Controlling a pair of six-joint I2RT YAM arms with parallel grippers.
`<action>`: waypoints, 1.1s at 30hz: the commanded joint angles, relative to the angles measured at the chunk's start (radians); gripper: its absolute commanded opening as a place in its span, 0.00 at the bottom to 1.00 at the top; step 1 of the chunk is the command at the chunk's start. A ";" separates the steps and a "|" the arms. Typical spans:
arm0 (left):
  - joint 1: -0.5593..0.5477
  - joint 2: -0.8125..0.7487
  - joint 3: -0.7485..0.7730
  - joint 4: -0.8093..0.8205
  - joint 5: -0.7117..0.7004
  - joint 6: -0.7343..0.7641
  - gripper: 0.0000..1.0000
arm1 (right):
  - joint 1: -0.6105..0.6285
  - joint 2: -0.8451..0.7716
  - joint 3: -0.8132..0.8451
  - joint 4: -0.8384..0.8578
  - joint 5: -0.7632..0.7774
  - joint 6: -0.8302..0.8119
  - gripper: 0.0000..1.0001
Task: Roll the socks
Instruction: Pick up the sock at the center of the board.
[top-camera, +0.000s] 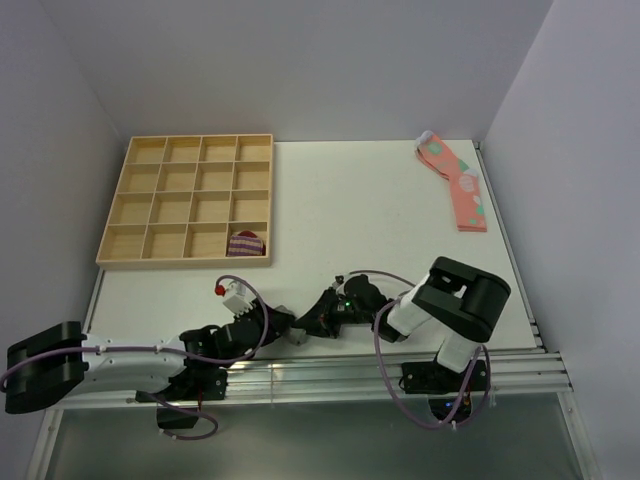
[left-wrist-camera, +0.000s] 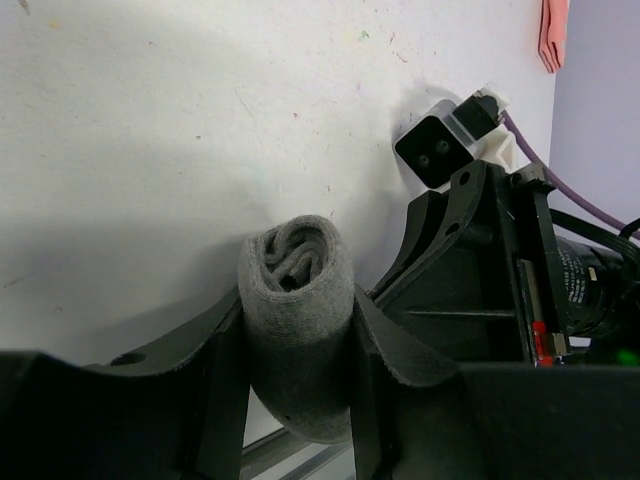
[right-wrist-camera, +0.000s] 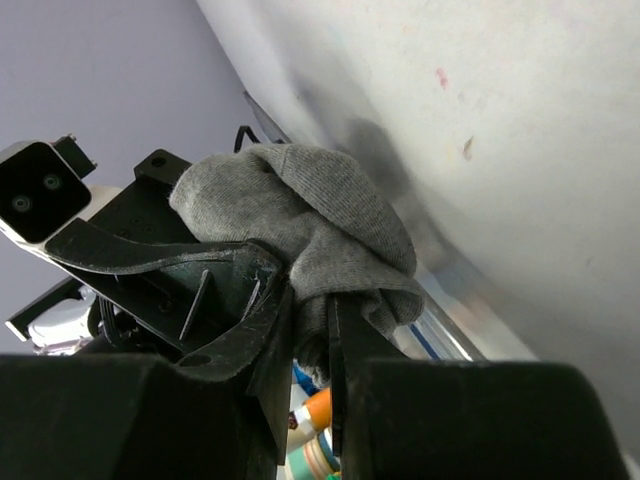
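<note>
The grey socks (left-wrist-camera: 300, 330) are wound into a tight roll, its spiral end facing the left wrist camera. My left gripper (left-wrist-camera: 298, 305) is shut on this roll, one finger pressed against each side. In the right wrist view a loose fold of the socks (right-wrist-camera: 320, 210) drapes over the fingers. My right gripper (right-wrist-camera: 312, 300) is shut on that fold. From above, the left gripper (top-camera: 290, 328) and right gripper (top-camera: 318, 322) meet tip to tip at the table's near edge, and they hide the socks almost entirely.
A wooden tray (top-camera: 130, 205) with several compartments stands at the back left, a small purple-striped bundle (top-camera: 246, 243) in its near right compartment. Pink spotted socks (top-camera: 458, 185) lie at the back right. The metal rail (top-camera: 350, 370) runs just below the grippers.
</note>
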 joint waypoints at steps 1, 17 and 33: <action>-0.002 -0.042 0.042 -0.013 -0.012 0.023 0.00 | 0.029 -0.085 0.032 -0.134 -0.037 -0.041 0.20; 0.017 -0.367 0.083 -0.360 -0.030 0.030 0.00 | -0.027 -0.474 0.159 -0.781 0.160 -0.340 0.54; 0.598 -0.171 0.587 -0.549 0.261 0.471 0.00 | -0.154 -0.801 0.224 -1.174 0.326 -0.614 0.56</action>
